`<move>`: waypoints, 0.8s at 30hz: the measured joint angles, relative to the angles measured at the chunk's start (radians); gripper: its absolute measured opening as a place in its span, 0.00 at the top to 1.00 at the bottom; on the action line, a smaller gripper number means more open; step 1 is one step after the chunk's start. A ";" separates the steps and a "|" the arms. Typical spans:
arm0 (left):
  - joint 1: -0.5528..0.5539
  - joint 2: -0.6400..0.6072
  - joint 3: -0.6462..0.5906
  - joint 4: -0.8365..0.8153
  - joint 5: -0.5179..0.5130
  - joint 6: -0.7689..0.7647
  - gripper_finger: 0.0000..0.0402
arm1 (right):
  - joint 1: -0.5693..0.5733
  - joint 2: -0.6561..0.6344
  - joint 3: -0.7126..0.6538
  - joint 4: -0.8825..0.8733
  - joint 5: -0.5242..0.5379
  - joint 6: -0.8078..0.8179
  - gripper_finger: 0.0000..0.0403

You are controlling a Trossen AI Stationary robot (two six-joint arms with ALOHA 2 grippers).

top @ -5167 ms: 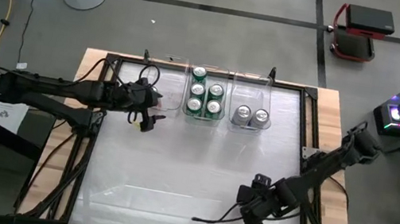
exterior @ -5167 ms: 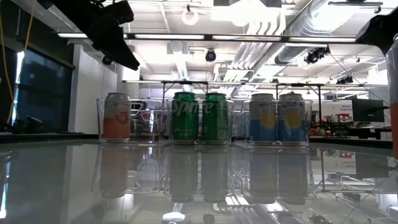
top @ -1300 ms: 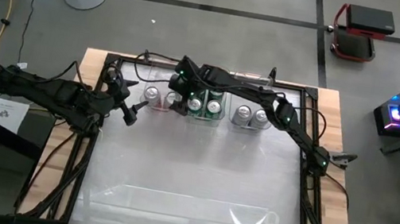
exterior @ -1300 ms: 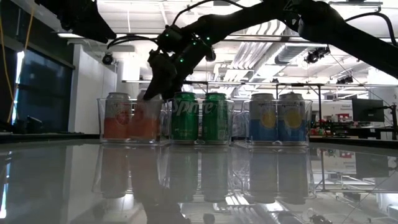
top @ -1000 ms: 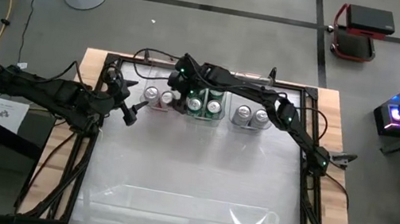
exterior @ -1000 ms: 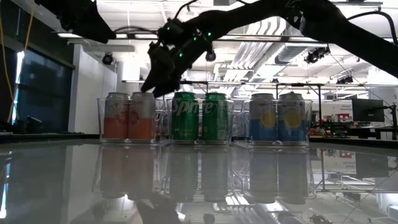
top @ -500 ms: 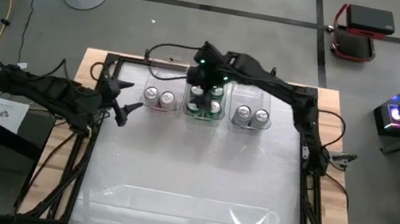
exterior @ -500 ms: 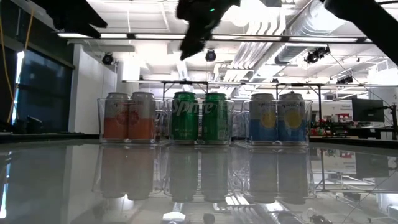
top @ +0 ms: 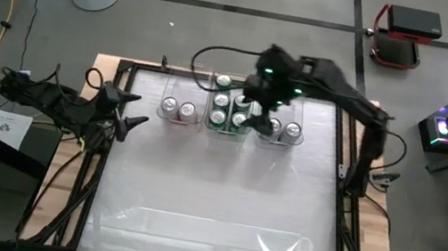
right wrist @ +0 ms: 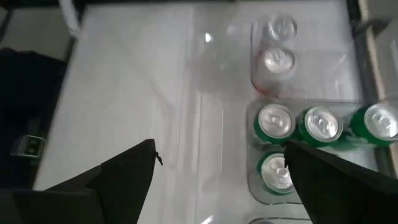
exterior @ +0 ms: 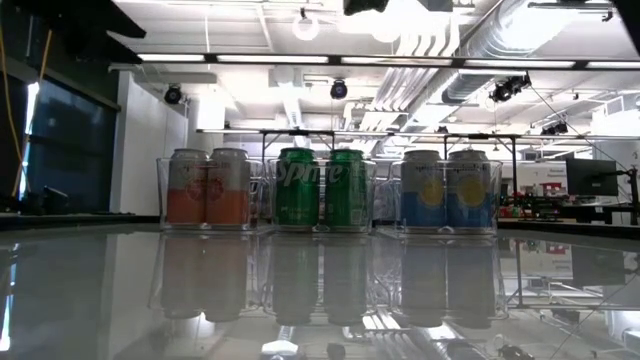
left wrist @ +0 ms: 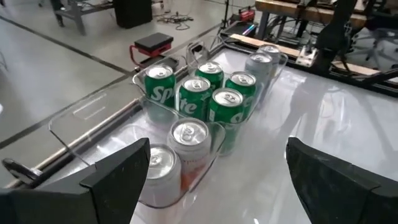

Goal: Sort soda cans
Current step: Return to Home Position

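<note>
Nine soda cans binned; right gripper seemingly open.

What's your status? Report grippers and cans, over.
Left gripper open, empty, table's left edge. Right gripper open, empty, above bins. Metal soda cans all in clear plastic bins: orange-white, green, blue-yellow. Nothing blocking.

Three clear bins, white table, red cart

robotics lab: exposed ceiling ducts, strip lights, equipment benches, concrete floor.
</note>
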 joint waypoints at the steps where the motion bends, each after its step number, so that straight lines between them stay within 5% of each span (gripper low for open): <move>1: -0.003 -0.007 -0.012 0.000 -0.004 -0.010 0.12 | 0.011 -0.029 0.000 0.001 0.007 0.015 0.15; 5: -0.017 -0.018 -0.057 0.022 -0.020 -0.035 0.12 | 0.070 -0.145 -0.004 -0.023 0.131 0.084 0.15; 8: -0.027 -0.022 -0.089 0.085 -0.025 -0.010 0.12 | 0.147 -0.293 -0.146 0.038 0.297 0.167 0.15; 16: -0.045 -0.022 -0.104 0.131 -0.043 0.026 0.12 | 0.369 -0.914 -1.091 0.691 0.633 0.439 0.15; 24: -0.045 -0.022 -0.104 0.254 -0.050 0.125 0.12 | 0.359 -1.400 -1.791 1.292 0.568 0.469 0.15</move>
